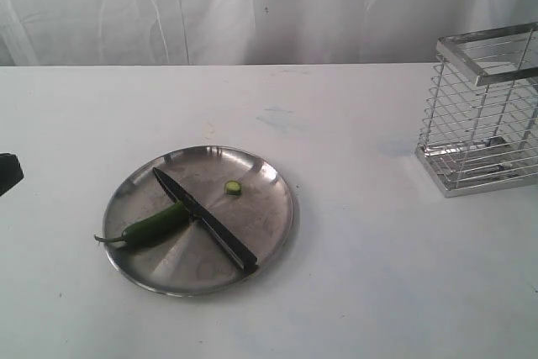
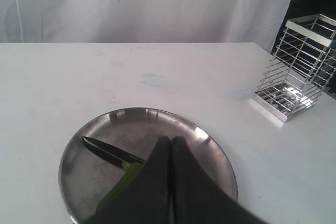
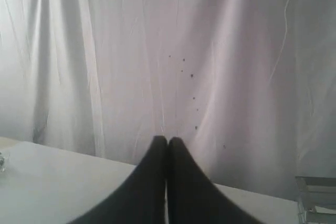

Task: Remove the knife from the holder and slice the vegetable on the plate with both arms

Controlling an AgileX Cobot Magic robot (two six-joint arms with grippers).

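Lab test setup, white table (image 1: 378, 292), white curtain (image 1: 252, 6) backdrop, no kitchen fittings

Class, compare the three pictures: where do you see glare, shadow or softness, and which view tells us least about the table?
Exterior view: even light, dull sheen on the plate, a soft shadow to its right, bright glints on the holder. Left wrist view: the shut left gripper looms dark over the plate. Right wrist view: soft, mostly curtain behind the shut right gripper, showing least of the table.

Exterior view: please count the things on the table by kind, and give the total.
Plate: 1
Knife: 1
Green pepper: 1
Cut pepper slice: 1
Wire holder: 1
Total: 5
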